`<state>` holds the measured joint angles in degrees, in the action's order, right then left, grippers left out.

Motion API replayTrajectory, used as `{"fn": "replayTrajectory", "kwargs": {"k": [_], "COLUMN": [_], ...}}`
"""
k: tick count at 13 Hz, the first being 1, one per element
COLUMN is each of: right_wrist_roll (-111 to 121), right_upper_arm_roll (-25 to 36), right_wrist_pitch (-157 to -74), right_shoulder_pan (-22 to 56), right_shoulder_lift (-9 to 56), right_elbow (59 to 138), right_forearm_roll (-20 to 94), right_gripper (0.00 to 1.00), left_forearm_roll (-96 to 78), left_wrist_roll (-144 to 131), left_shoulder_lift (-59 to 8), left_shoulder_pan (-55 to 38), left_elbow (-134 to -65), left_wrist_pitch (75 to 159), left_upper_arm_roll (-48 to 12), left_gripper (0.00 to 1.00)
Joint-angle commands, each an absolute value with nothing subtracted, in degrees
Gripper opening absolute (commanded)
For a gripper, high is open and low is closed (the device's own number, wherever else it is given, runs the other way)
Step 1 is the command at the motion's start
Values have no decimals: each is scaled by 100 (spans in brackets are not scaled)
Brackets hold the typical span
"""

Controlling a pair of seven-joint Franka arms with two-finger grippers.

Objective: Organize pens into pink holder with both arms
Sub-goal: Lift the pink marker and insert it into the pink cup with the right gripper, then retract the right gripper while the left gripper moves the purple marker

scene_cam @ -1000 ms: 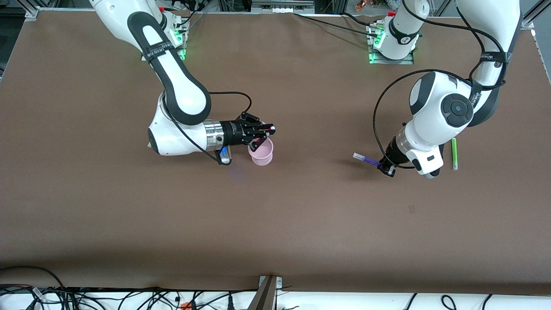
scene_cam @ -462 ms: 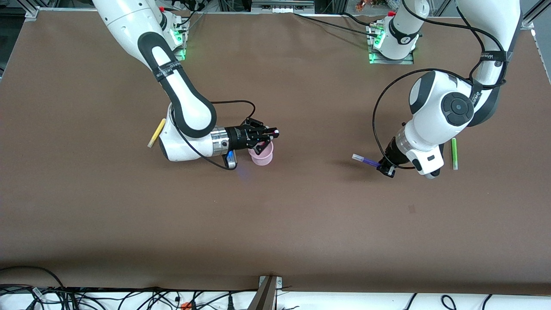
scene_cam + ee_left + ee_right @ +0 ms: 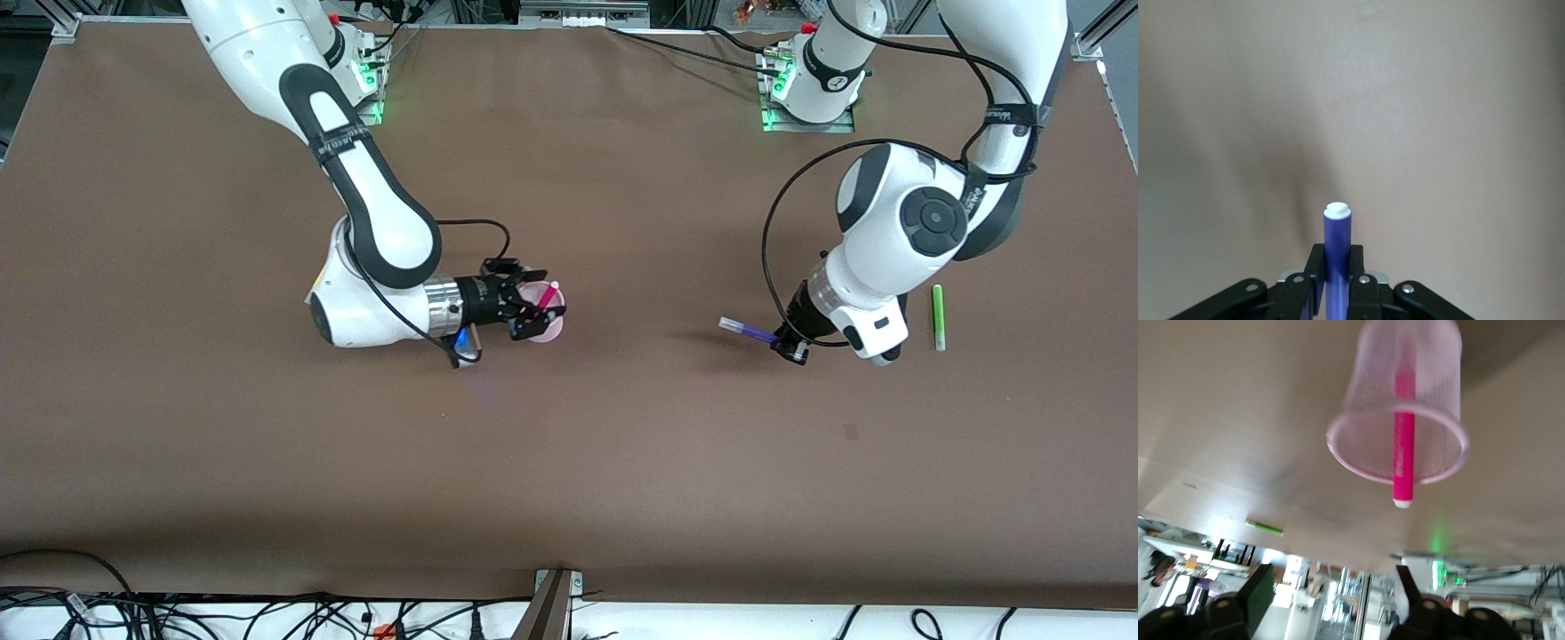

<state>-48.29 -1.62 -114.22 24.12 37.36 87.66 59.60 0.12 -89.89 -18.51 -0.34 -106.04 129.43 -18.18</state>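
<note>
I just released the pink pen (image 3: 1403, 433) into the holder (image 3: 544, 313) under the right end effector (image 3: 531, 313), jaws now apart; left end effector (image 3: 787, 345) stays clenched on the purple pen (image 3: 752, 332).

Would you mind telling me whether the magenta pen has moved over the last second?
Yes. The magenta pen has left the right gripper, whose fingers are now open, and stands inside the pink holder.
</note>
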Motion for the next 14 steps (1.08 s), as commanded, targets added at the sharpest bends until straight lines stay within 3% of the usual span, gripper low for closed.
{"fn": "replayTrajectory", "kwargs": {"k": [1,3,6,9,14], "right_wrist_roll": [-4764,-4197,-3323,-2684,-1574], "right_upper_arm_roll": [323,736,1395,1389,1476], "right_wrist_pitch": [-10744,-10172,-9450,-9273,-9149], "right_shoulder_pan": [2364,2355,2364,2399,2382], "right_shoulder_lift": [3490,3367,2736,1682,398], "right_elbow": [8316,7876,7901,8164,8945], "right_forearm_roll": [5162,4346,3818,2070,897], "right_gripper": [100,100,100,100,100], "left_forearm_roll": [604,1000,1571,2256,3435], "left_wrist_roll": [-10015,-10746,-11581,-12267,-13147], "left_shoulder_lift": [-1854,-1959,-2091,-2599,-3778], "left_shoulder_pan": [-473,-912,-1536,-2300,-3522], "left_elbow": [-10240,-10003,-9766,-9152,-7587], "left_wrist_pitch": [12823,12815,12806,12430,11304], "left_upper_arm_roll": [-1819,-1819,-1811,-1741,-1417], "left_gripper": [0,0,0,0,0]}}
